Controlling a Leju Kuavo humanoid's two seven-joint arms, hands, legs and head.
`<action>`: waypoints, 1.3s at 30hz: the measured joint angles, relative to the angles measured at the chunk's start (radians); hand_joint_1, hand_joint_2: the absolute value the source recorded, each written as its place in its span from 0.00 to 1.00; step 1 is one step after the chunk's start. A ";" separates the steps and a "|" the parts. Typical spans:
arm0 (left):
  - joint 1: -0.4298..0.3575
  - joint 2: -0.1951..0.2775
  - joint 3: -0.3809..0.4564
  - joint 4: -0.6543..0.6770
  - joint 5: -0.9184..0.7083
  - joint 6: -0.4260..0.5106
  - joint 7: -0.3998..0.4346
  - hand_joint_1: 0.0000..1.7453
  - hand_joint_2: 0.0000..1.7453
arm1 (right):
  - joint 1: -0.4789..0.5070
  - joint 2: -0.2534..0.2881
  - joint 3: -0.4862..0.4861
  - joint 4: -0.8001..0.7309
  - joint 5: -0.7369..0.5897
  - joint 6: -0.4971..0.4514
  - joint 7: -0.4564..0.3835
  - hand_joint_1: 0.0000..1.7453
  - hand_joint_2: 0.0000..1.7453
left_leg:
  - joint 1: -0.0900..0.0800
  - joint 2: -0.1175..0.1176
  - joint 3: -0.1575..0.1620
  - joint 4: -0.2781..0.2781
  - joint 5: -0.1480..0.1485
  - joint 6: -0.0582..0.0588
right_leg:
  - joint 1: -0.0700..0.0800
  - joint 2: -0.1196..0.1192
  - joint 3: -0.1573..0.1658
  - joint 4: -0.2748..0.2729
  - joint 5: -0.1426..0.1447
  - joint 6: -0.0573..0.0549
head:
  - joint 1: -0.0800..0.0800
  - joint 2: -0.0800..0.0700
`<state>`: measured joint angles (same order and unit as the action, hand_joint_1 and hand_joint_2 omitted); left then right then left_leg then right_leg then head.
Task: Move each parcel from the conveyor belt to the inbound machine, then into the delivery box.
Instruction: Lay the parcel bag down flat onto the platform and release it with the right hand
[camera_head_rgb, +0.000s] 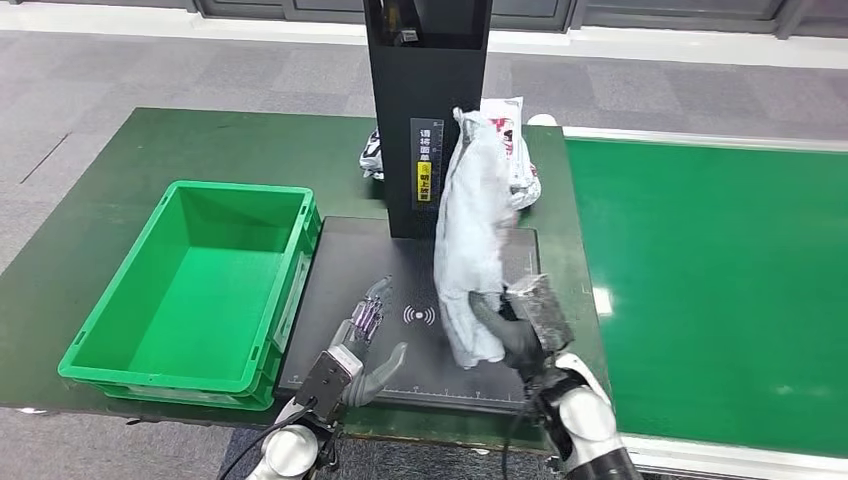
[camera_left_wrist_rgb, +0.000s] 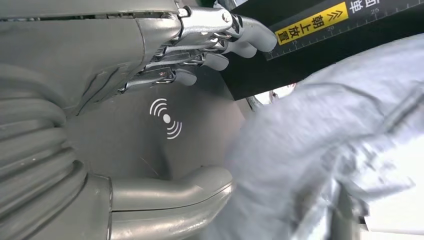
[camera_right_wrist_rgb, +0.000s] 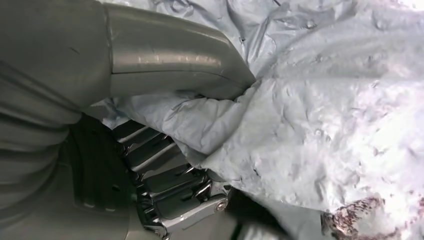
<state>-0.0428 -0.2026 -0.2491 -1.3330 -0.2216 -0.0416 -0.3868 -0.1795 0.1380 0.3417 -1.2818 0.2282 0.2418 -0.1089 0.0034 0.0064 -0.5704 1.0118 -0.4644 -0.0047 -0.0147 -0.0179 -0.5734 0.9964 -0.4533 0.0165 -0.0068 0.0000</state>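
Head view: right hand (camera_head_rgb: 512, 335) holds parcel (camera_head_rgb: 475, 225) upright.

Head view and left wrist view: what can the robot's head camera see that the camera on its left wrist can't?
The head view alone shows the green crate, the green conveyor belt, the right hand gripping the grey parcel, and another parcel behind the black post. The left wrist view alone shows the left hand's fingers up close. Both show the left hand open over the black scanner pad, its wireless symbol, the yellow label and the grey parcel.
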 joint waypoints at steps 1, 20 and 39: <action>0.000 0.000 0.000 0.001 0.000 0.000 0.000 0.00 1.00 | -0.004 0.002 0.014 0.012 0.000 -0.004 0.000 0.77 1.00 | 0.000 0.000 0.000 0.000 0.000 0.000 | 0.000 0.000 0.000 0.000 0.000 0.000 | 0.000 0.000; -0.001 0.002 0.000 0.005 0.011 0.014 0.012 0.00 1.00 | -0.093 0.011 0.171 0.267 0.056 -0.032 -0.004 0.00 0.00 | 0.000 0.000 -0.001 0.000 0.000 0.000 | 0.000 0.000 -0.001 0.000 0.000 0.000 | 0.000 0.000; 0.014 0.004 0.001 -0.008 0.017 0.015 0.029 0.00 1.00 | -0.055 -0.034 0.180 0.225 0.292 -0.139 0.133 0.00 0.00 | 0.000 0.000 0.000 0.000 0.000 0.000 | 0.000 0.000 0.000 -0.001 0.000 0.000 | 0.000 0.000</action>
<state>-0.0284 -0.1987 -0.2481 -1.3408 -0.2049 -0.0265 -0.3576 -0.2350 0.1038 0.5215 -1.0569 0.5199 0.1024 0.0245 0.0032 0.0062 -0.5708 1.0119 -0.4644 -0.0047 -0.0149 -0.0181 -0.5738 0.9959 -0.4533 0.0167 -0.0067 0.0000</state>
